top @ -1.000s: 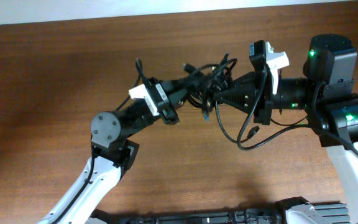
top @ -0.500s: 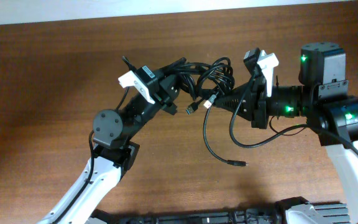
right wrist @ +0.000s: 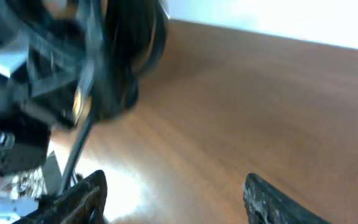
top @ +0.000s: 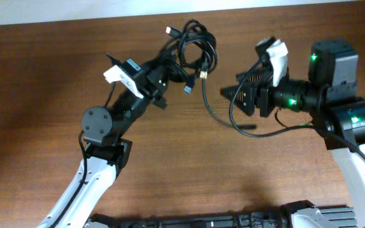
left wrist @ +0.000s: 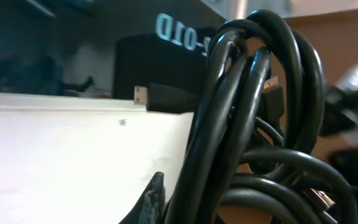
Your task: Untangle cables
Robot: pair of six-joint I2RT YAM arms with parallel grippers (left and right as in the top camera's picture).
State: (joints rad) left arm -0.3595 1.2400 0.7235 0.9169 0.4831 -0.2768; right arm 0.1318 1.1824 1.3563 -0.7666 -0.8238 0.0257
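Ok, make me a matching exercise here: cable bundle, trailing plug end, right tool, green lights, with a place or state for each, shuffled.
Things:
1 cable bundle
2 trailing plug end
3 right tool
4 green lights

Places or states:
A on the right arm
B held at the left tool
C fingers spread wide
D hanging in the air, near the right tool

Pairs: 1-B, 2-D, 3-C, 4-A

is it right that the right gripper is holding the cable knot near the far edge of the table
No, it is the left gripper that holds the cable knot near the far edge of the table, as the overhead view shows. The right gripper is open and apart from the knot.
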